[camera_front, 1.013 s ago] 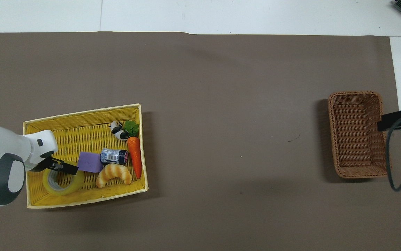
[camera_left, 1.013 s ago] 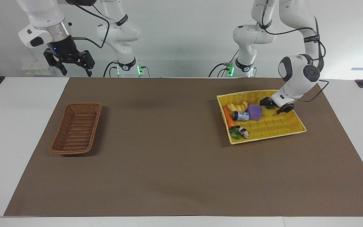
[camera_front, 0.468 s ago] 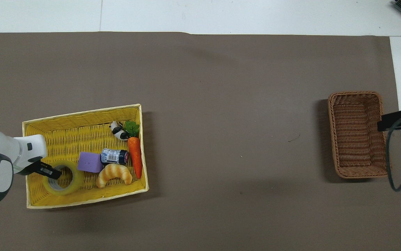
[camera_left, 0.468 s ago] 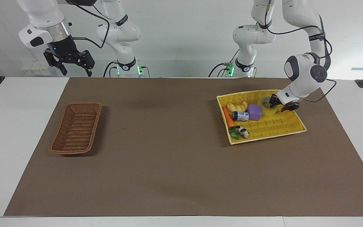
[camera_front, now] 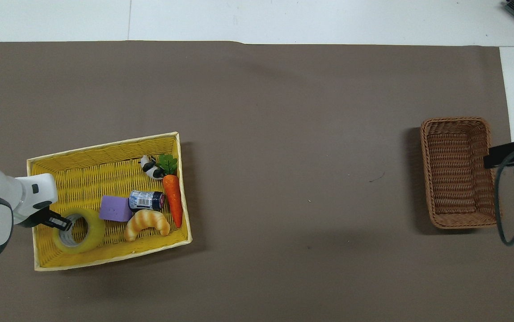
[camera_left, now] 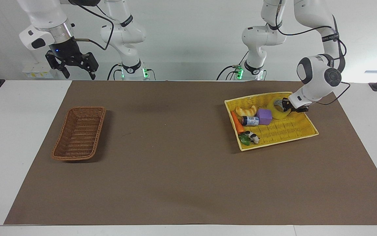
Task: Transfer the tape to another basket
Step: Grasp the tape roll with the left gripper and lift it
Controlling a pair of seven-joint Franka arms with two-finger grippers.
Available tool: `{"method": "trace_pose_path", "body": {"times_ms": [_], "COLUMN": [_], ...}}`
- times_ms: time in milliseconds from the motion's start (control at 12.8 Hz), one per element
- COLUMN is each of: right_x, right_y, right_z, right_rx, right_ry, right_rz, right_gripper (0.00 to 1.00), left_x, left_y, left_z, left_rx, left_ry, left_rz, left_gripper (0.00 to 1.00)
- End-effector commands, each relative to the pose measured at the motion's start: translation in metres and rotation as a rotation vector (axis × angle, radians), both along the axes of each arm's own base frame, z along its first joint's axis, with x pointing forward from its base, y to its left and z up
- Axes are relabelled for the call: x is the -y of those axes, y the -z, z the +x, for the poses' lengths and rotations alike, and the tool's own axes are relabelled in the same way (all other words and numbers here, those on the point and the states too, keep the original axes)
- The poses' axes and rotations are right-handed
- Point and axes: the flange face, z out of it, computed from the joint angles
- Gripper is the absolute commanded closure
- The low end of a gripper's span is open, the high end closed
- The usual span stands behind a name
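Note:
The tape is a yellow roll with a grey core, in the yellow basket at the left arm's end of the table. It tilts up at its gripped side. My left gripper is shut on the roll's wall, with one finger in the core; in the overhead view the left gripper is at the tape's edge. The brown wicker basket stands empty at the right arm's end, also in the overhead view. My right gripper waits open, high over the table edge beside it.
The yellow basket also holds a purple cube beside the tape, a croissant, a small can, a carrot and a cow toy. A brown mat covers the table between the baskets.
My left gripper moved from over the roll's middle to its wall and closed on it. The tape now tilts upward and the yellow basket shifted slightly. The right arm has not moved.

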Motion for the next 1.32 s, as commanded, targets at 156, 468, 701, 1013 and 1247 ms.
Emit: {"method": "trace_pose_path", "body": {"times_ms": [156, 468, 701, 1013, 1247], "right_x": [-0.001, -0.001, -0.001, -0.008, -0.04], "right_y": [0.0, 0.0, -0.001, -0.005, -0.004], "right_z": [-0.007, -0.007, -0.007, -0.009, -0.003], "right_rx": [0.003, 0.003, 0.001, -0.001, 0.039], "right_ry": [-0.013, -0.013, -0.019, -0.046, -0.098], "right_rz": [0.025, 0.025, 0.025, 0.024, 0.047], "right_gripper": [0.0, 0.0, 0.0, 0.0, 0.0], "left_x": [-0.02, -0.024, -0.018, -0.009, 0.019], "left_y": [-0.088, -0.152, -0.186, -0.219, -0.215], "left_z": [0.029, 0.048, 0.059, 0.08, 0.087], "left_rx": [-0.009, 0.037, 0.096, 0.166, 0.178], "left_ry": [-0.036, -0.162, -0.313, -0.544, -0.584], "left_rz": [0.023, 0.061, 0.105, 0.155, 0.161], "left_gripper": [1.0, 1.0, 1.0, 1.0, 1.0]}}
